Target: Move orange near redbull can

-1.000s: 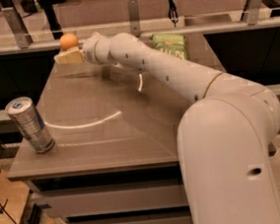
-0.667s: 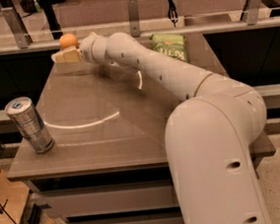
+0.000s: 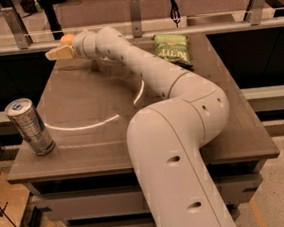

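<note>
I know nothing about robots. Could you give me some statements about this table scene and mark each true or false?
1. The redbull can stands upright near the table's front left corner. True.
2. The orange sits beside the can. False: it is at the far left corner, well apart.
3. The end effector is at the far left corner, close by the orange. True.
4. The green crisp bag lies at the front edge. False: it lies at the far side, right of the arm.
</note>
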Controlling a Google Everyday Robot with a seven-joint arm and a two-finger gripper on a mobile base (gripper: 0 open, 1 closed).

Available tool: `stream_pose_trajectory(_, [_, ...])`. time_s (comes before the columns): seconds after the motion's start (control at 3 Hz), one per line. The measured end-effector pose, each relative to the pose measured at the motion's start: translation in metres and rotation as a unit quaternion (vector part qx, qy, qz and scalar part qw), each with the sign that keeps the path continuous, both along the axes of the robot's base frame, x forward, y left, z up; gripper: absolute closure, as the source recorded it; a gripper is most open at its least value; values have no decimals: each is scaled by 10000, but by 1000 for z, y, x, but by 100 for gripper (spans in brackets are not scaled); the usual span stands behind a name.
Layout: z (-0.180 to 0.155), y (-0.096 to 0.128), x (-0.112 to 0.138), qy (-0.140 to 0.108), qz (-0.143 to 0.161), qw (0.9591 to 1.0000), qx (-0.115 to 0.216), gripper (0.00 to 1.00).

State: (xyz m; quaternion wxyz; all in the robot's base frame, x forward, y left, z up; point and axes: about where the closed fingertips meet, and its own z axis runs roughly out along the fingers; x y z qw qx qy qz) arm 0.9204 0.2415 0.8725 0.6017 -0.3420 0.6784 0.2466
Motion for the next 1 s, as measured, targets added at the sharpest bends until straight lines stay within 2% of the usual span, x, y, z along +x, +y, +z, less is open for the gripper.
stream_pose_trajectory(0.67, [-8, 1, 16, 63, -122, 9999, -25, 0])
stream_pose_trajectory(1.0, [-10, 3, 20, 80, -136, 9999, -19, 4])
